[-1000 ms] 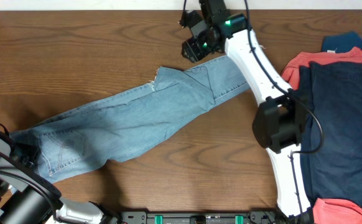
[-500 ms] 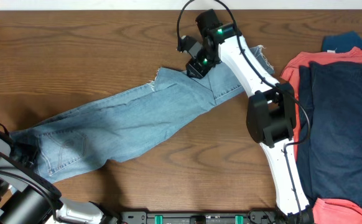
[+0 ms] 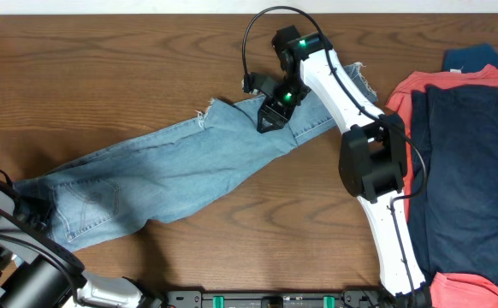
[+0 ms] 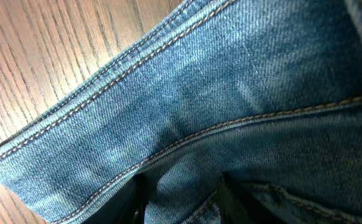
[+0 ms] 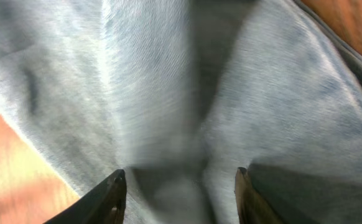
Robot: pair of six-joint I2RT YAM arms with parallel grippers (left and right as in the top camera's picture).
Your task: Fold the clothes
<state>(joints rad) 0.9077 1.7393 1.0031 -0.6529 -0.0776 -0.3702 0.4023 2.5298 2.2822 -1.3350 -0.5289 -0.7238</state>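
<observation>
The light blue denim jeans (image 3: 163,171) lie slantwise on the wooden table (image 3: 103,68), waist at the lower left and frayed hems at the upper right. My left gripper (image 3: 22,210) sits at the waist end. In the left wrist view its jaws (image 4: 182,199) are part open around a fold of stitched denim (image 4: 199,81). My right gripper (image 3: 269,120) is over the leg section. In the right wrist view its fingers (image 5: 180,193) are part open, with a bunch of blurred denim (image 5: 168,93) between them.
A pile of other clothes lies at the right edge: a navy garment (image 3: 471,154) on top of a coral-red one (image 3: 420,81), with a teal one (image 3: 476,56) behind. The right arm reaches across the jeans' legs. A black rail (image 3: 275,299) runs along the front edge.
My right gripper has moved from over the bare table behind the jeans down toward the middle of the jeans. The upper leg's frayed hem has shifted left and down with it. The left gripper has not moved.
</observation>
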